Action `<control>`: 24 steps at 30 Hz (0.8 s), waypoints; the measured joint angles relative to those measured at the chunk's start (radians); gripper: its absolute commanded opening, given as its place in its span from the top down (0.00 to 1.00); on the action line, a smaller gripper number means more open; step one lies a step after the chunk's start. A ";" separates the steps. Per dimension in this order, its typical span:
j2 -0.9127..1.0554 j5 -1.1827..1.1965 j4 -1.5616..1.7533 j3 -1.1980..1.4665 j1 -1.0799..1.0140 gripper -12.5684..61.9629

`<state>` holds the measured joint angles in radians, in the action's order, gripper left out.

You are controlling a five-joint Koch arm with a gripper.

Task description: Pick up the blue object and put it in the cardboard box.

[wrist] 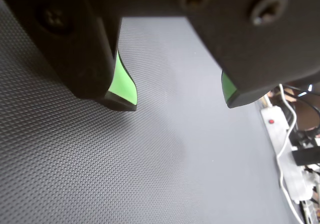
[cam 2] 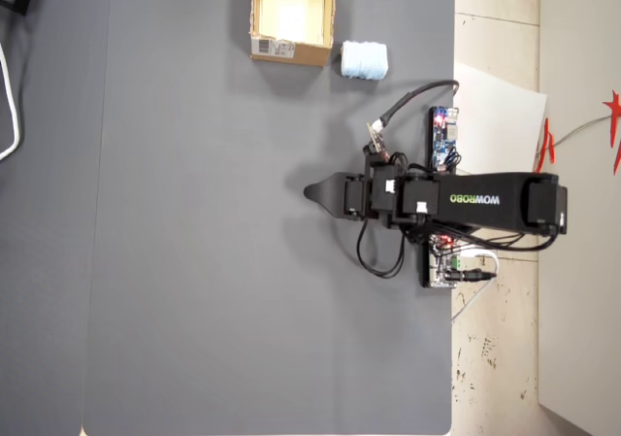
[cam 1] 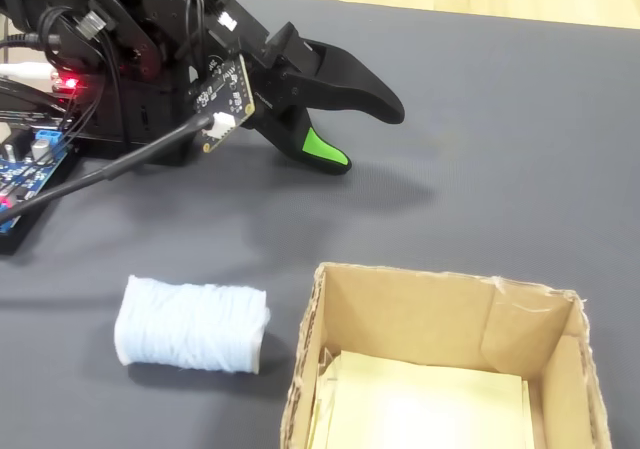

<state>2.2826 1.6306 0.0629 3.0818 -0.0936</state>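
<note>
Grey mat (cam 2: 194, 261); end effector (cam 1: 365, 134) agape, seemingly empty.

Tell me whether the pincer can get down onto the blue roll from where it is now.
Probably yes. The pincer hangs open and empty over bare mat, and the blue roll lies on its side in the open. Nothing stands between them. The cardboard box sits close beside one end of the roll, so that side is tight.

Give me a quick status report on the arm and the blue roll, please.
Tool open, empty, low over mat. Blue roll on mat beside cardboard box, untouched. Path between clear.
</note>
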 measured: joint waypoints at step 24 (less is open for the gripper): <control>0.000 0.000 0.000 0.000 -0.009 0.38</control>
<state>2.2826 1.6306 0.0629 3.0818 -0.1028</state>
